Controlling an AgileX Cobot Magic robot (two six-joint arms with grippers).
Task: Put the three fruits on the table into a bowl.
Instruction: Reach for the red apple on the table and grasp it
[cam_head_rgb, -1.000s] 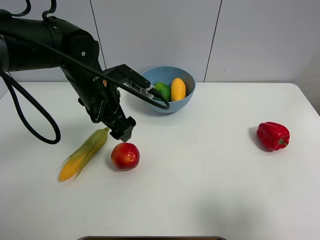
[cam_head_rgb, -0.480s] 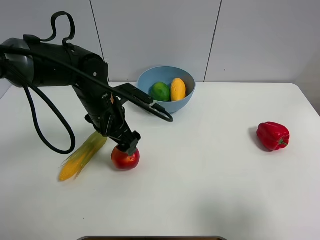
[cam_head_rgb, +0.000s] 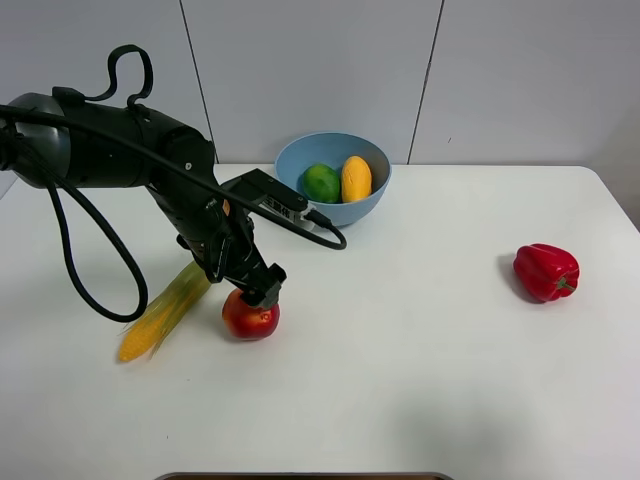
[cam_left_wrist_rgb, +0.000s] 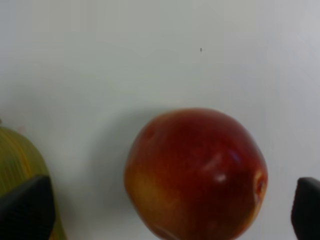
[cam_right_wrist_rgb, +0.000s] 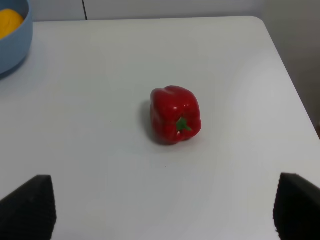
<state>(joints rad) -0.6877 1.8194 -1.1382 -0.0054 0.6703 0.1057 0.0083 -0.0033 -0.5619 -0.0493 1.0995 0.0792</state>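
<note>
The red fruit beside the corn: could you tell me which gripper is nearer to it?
Left. The left gripper sits right over the red fruit, jaws open; the right gripper is away from it, facing the bell pepper.

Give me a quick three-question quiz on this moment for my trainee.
1. True or false: the lime and mango lie in the bowl.
2. The left gripper is: A) open, at the red fruit; B) shut on the red fruit; C) open, over the bowl.
3. How many of the three fruits lie on the table, outside the bowl?
Key: 1 true; 2 A; 3 one.
</note>
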